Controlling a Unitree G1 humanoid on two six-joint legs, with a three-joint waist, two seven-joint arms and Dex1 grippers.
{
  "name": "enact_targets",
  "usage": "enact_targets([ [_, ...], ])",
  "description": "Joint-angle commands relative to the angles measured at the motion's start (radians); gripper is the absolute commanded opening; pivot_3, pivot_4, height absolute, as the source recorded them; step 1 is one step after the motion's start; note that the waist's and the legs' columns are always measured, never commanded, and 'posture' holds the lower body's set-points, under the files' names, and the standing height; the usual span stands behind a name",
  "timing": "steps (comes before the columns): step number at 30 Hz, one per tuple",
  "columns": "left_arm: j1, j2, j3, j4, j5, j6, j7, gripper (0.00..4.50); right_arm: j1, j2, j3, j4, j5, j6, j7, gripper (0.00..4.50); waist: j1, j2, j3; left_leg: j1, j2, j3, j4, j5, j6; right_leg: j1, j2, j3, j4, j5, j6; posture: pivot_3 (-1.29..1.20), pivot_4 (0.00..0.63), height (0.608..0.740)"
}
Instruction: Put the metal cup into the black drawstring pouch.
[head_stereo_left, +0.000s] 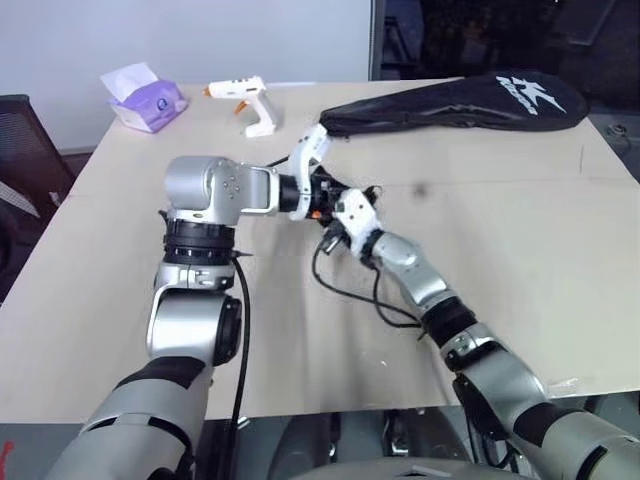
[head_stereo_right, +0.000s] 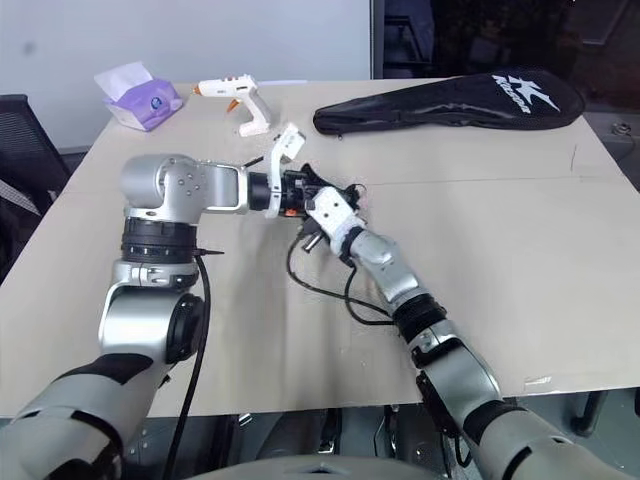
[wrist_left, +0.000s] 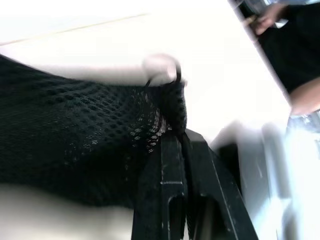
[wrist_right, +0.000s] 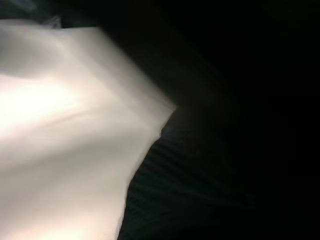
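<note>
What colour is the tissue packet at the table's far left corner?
Purple, with a white tissue sticking out; the tissue packet shows best in the left eye view.

Silver-grey cylindrical arm segments joined by black ribbed collars; white wrist housings (head_stereo_left: 355, 215) at frame centre. Black cable (head_stereo_left: 240, 330) along the left arm; black fingers (wrist_left: 172, 195).

Head cameras look down over table (head_stereo_left: 520, 250); wrist cameras press close.

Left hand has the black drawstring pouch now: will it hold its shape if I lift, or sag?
Probably sag: the black drawstring pouch is thin open mesh, bunched where the left gripper pinches it. It looks light, so it should lift easily. Its mouth likely won't stay open unaided.
</note>
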Motion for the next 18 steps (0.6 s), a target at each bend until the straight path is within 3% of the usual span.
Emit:
enact_targets([
  [1,-0.024,-0.018,-0.028,-0.078,-0.072,0.007,-0.052,0.02,-0.052,0.096,-0.19,-0.013,0.225,0.092,0.006,0.0,0.0,-0.001,0.001,0.0,0.0,0.0,0.0,0.0,0.0,0.0,0.0,0.0,0.0,0.0,0.0,0.0,0.15,0.74],
  [4,0.004,-0.005,-0.022,-0.132,-0.086,0.019,-0.049,0.02,-0.08,0.015,-0.049,0.023,0.01,0.002,-0.012,0.0,0.0,0.0,0.001,0.0,0.0,-0.001,0.0,0.0,0.0,0.0,0.0,-0.001,0.0,0.0,0.0,0.0,0.15,0.74],
  [8,-0.001,-0.027,0.017,-0.125,-0.087,0.003,-0.02,0.02,-0.067,0.109,-0.212,-0.014,0.237,0.117,0.03,0.0,-0.005,0.0,0.001,0.001,0.0,0.0,-0.001,0.0,0.0,0.0,0.001,0.0,0.0,0.0,0.0,0.0,0.15,0.74],
  [15,-0.008,-0.054,0.058,-0.076,-0.068,-0.002,0.02,0.02,-0.027,0.076,-0.134,-0.107,0.18,0.122,0.085,0.0,0.0,0.0,0.001,0.0,0.0,-0.001,-0.001,0.001,-0.001,-0.001,0.0,0.001,0.0,0.0,0.0,0.0,0.15,0.74],
  [18,-0.005,-0.054,0.052,-0.041,-0.043,-0.051,0.031,0.0,-0.007,0.047,-0.113,-0.158,0.149,0.158,0.083,0.99,-0.001,0.0,0.001,0.0,0.0,-0.001,-0.002,0.001,-0.001,-0.001,0.001,0.001,0.001,0.0,0.0,0.0,0.15,0.74],
])
